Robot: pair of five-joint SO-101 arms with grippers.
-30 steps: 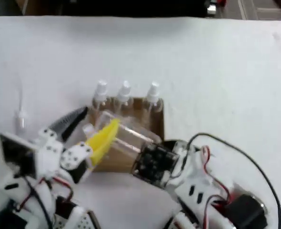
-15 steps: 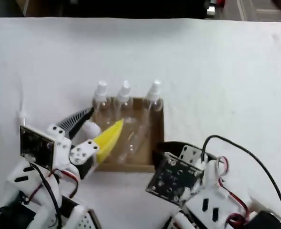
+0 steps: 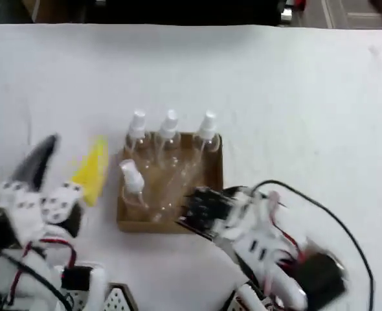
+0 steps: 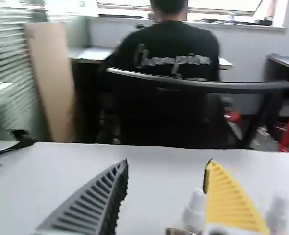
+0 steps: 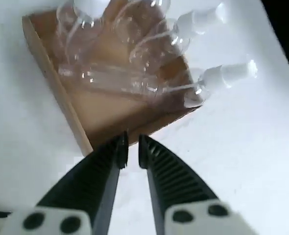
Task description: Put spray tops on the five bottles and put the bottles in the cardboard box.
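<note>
My left claw [image 3: 67, 165], one grey finger and one yellow, gapes wide and empty over the white worktop [image 3: 294, 97], just beside the shallow brown cardboard box [image 3: 146, 227]. My right claw [image 5: 132, 149], black-fingered, is pinched to a thin slit with nothing in it, just off the box's near corner. Inside the box stand four clear plastic bottles with white spray tops [image 3: 169, 129]: three along the far wall, one by the wall facing my left claw.
</note>
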